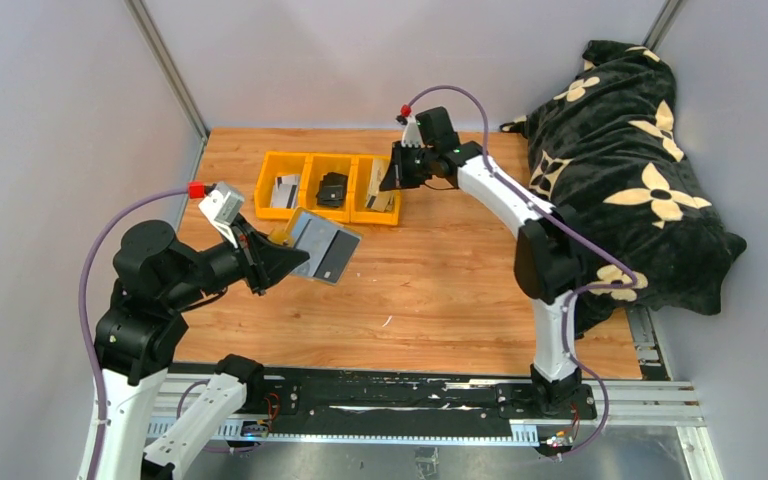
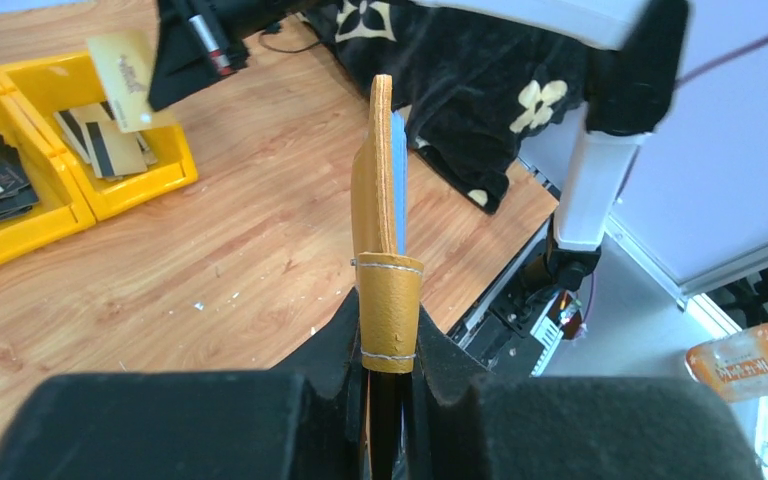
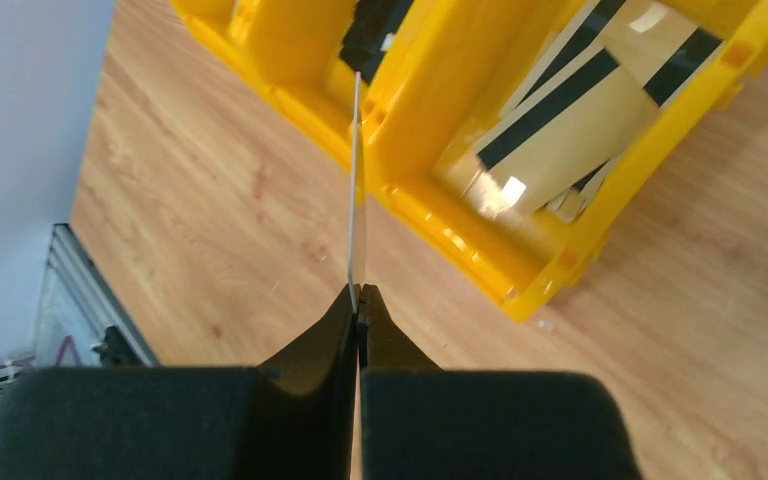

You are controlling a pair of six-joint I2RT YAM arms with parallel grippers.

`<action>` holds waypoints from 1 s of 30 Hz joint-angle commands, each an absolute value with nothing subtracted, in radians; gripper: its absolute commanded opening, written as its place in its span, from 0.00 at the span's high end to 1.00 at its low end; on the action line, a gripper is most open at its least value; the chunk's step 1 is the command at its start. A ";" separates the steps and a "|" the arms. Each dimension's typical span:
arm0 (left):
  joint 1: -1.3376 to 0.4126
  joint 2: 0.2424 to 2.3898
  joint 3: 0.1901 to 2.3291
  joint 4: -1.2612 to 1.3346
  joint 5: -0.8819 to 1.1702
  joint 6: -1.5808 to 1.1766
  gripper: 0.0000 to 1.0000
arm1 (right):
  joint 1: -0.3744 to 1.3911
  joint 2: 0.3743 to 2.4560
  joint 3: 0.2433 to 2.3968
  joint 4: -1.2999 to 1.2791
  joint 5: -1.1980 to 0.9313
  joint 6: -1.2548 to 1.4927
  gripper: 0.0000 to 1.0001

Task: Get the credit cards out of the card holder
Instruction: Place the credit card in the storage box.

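Left claw (image 2: 385, 365): clamped on card holder (image 2: 375, 200), near side of yellow bins (image 2: 135, 187).
Right claw (image 3: 357, 298): pinching one credit card (image 3: 357, 180), above those bins.

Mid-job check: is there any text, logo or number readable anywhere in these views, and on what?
Nothing can be read for certain.
Tan card in the right pincer: dark print, too blurred to read.
Orange packet, left wrist view: white lettering, too blurred to read.
Cards in the yellow bin: dark stripes only, no legible text.
Card holder in the left pincer: no text visible.
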State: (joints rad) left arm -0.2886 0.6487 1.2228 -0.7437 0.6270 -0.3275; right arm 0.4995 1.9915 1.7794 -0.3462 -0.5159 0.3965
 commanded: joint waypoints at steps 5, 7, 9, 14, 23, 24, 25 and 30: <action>-0.288 0.642 1.207 -0.732 0.681 -0.275 1.00 | 0.481 2.298 2.141 -0.510 -0.503 0.323 1.00; -0.288 0.646 1.209 -0.731 0.684 -0.274 1.00 | 0.479 2.364 2.206 -0.515 -0.502 0.328 1.00; -0.288 0.647 1.209 -0.730 0.684 -0.273 1.00 | 0.481 2.403 2.242 -0.518 -0.504 0.334 1.00; -0.288 0.649 1.223 -0.738 0.675 -0.258 1.00 | 0.481 2.475 2.296 -0.532 -0.506 0.332 1.00; -0.288 0.659 1.265 -0.769 0.670 -0.249 1.00 | 0.482 2.430 2.212 -0.535 -0.420 0.308 0.97; -0.288 0.659 1.270 -0.772 0.670 -0.247 1.00 | 0.481 2.423 2.200 -0.535 -0.410 0.305 0.92; -0.288 0.658 1.275 -0.774 0.668 -0.246 1.00 | 0.481 2.417 2.192 -0.538 -0.399 0.302 0.86; -0.288 0.652 1.287 -0.779 0.666 -0.245 1.00 | 0.481 2.392 2.168 -0.581 -0.320 0.278 0.52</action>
State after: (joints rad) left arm -0.2886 0.6586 1.2579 -0.7811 0.6655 -0.2588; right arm 0.4946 2.4317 2.2086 -0.5076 -0.4179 0.3115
